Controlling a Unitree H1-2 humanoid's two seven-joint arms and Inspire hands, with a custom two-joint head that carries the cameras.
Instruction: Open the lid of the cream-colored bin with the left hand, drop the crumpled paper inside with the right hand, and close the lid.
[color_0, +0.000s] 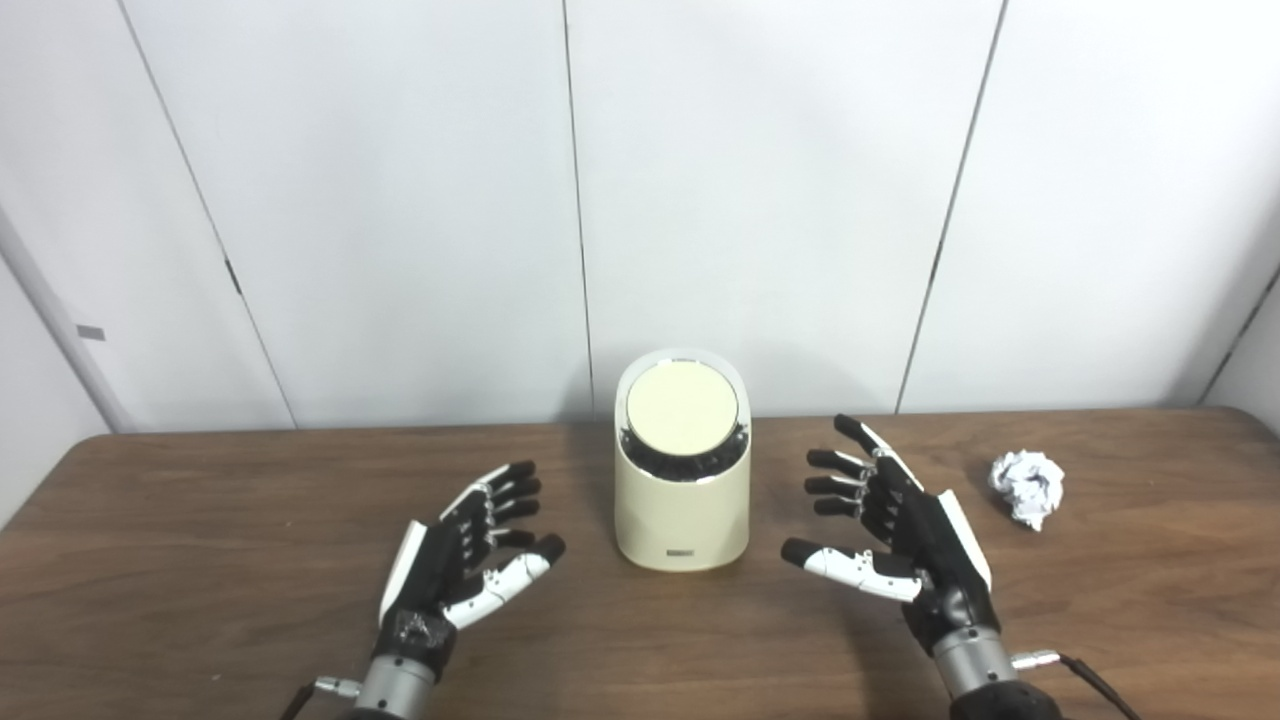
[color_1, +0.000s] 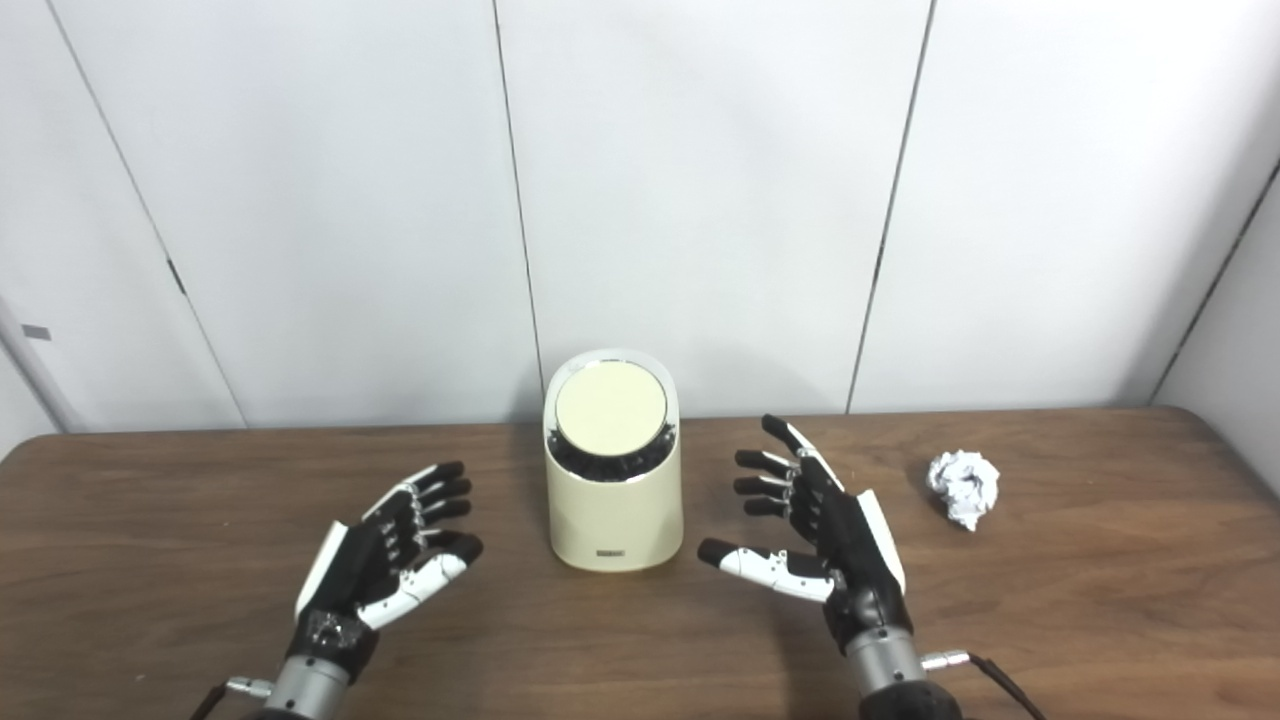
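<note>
Our left hand (color_0: 462, 560) sits low over the table (color_0: 200, 560), palm facing inward, fingers spread wide, holding nothing, just left of the cream-colored bin (color_0: 682, 500) w/ a gap between. Right hand (color_0: 900, 540) mirrors it on the bin's right side, also spread wide and empty.

Step in hand, as we judge it: getting the lid (color_0: 682, 407) open w/ the left. The lid is a round disc, tilted toward us, seated in the bin's sloped top, i.e. shut. We'd bring the left fingertips up to the lid's near edge and press or lift there; can't tell which way it hinges, so go gently. The bin looks light, so pushing sideways could slide or tip it.

Bin contents: hidden under the lid; only a dark band shows below the disc.

The crumpled paper (color_0: 1028, 485) lies on the table, right of the right hand, well apart from the bin.
</note>
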